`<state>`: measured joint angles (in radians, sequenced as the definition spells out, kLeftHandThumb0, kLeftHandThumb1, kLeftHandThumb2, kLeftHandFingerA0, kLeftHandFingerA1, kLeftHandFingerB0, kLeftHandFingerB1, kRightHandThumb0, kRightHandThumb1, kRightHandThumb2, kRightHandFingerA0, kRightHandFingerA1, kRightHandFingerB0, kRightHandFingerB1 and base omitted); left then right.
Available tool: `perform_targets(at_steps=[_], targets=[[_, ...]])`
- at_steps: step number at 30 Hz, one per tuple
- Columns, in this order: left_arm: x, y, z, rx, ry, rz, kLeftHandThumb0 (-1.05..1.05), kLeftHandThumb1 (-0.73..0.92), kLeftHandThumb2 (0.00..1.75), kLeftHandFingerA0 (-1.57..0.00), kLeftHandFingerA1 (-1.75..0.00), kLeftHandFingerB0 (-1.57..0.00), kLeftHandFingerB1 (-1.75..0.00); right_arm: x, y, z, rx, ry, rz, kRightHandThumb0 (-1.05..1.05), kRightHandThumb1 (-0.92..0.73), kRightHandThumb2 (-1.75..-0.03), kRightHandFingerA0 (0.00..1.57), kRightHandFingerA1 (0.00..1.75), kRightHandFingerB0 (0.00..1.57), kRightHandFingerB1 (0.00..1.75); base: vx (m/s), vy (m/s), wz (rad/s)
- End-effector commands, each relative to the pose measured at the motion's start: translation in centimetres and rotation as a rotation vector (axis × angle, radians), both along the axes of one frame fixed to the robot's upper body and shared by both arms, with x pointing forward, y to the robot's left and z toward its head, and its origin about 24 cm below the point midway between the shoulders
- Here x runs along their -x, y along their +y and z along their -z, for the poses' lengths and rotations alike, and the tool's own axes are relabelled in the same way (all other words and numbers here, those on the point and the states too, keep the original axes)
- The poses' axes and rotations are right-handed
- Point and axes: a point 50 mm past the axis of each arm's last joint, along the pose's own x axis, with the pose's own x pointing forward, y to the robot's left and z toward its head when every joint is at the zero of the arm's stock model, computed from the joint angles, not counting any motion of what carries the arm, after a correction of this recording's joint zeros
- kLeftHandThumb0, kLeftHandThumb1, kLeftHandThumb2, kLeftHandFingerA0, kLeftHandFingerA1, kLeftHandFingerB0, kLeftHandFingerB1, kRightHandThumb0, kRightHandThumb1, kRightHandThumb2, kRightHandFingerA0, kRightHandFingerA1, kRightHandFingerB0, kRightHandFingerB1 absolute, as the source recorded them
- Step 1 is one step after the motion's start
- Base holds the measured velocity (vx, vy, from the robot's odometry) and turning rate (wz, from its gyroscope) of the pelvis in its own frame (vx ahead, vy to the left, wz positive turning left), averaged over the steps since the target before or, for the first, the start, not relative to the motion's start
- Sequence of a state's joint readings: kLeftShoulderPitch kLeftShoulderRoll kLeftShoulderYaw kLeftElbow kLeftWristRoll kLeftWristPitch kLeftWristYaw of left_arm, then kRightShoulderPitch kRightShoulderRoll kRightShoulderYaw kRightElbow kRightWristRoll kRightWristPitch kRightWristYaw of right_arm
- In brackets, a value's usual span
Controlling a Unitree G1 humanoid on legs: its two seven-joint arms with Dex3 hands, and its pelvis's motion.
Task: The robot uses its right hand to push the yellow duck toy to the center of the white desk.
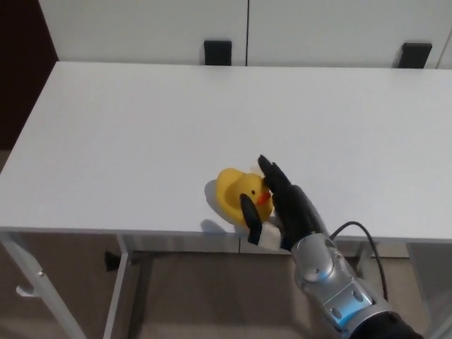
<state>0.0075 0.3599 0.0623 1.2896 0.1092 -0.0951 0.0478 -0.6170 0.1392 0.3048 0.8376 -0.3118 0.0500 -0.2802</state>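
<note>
So we've got the yellow duck toy (pixel 239 198) near the white surface's (pixel 141 127) front edge, beak pointing about 4 o'clock. Our right hand (pixel 282 208) cups it, fingers spread, not clenched; its right side's hidden.

We see the duck toy (pixel 239 195) on the desk (pixel 141 127) near its front edge, the right hand (pixel 282 208) against its right side, thumb seemingly before it; two brackets (pixel 217 52) behind the desk.
</note>
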Motion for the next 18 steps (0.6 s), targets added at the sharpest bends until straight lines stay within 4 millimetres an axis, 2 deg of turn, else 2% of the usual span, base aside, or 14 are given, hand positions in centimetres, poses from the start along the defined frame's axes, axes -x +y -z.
perform_targets(at_steps=[1, 4, 5, 9, 10, 16, 18], targets=[[0.2, 0.3, -0.2, -0.013, -0.025, 0.007, -0.09, 0.69, 0.77, -0.89, -0.71, -0.91, -0.66, -0.6, -4.7, -1.1, 0.298, -0.173, 0.235, -1.05, -0.91, -0.96, 0.00, 0.00, 0.00, 0.00, 0.00, 0.000, 0.00], [0.3, 0.3, -0.2, -0.012, -0.026, 0.015, -0.11, 0.64, 0.73, -0.87, -0.68, -0.90, -0.64, -1.0, -6.4, -2.5, 0.370, -0.245, 0.260, -1.05, -0.92, -0.96, 0.00, 0.00, 0.00, 0.00, 0.00, 0.000, 0.00], [0.4, 0.4, -0.2, -0.010, -0.028, 0.004, -0.09, 0.65, 0.73, -0.88, -0.70, -0.91, -0.66, -1.0, -6.9, -2.9, 0.379, -0.274, 0.265, -1.05, -0.92, -0.85, 0.00, 0.00, 0.00, 0.00, 0.00, 0.000, 0.00], [0.7, 0.4, -0.2, -0.008, -0.032, -0.009, -0.10, 0.66, 0.75, -0.87, -0.69, -0.89, -0.67, -0.9, -7.6, -3.7, 0.397, -0.330, 0.279, -1.05, -0.92, -0.84, 0.00, 0.00, 0.00, 0.00, 0.00, 0.000, 0.00], [0.6, 0.4, -0.2, -0.010, -0.027, -0.008, -0.10, 0.64, 0.77, -0.90, -0.71, -0.93, -0.66, -0.9, -8.7, -5.0, 0.441, -0.404, 0.281, -1.05, -0.92, -0.86, 0.00, 0.00, 0.00, 0.00, 0.00, 0.000, 0.00], [0.7, 0.3, -0.2, 0.002, -0.034, -0.010, -0.08, 0.63, 0.80, -0.89, -0.71, -0.94, -0.70, -0.3, -9.7, -6.6, 0.474, -0.499, 0.268, -1.05, -0.92, -0.82, 0.00, 0.00, 0.00, 0.00, 0.00, 0.000, 0.00], [1.0, 0.4, -0.2, 0.003, -0.048, -0.020, -0.09, 0.62, 0.82, -0.89, -0.73, -0.91, -0.69, 1.4, -13.5, -8.6, 0.463, -0.551, 0.298, -1.04, -0.92, -0.87, 0.00, 0.00, 0.00, 0.00, 0.00, 0.000, 0.00]])
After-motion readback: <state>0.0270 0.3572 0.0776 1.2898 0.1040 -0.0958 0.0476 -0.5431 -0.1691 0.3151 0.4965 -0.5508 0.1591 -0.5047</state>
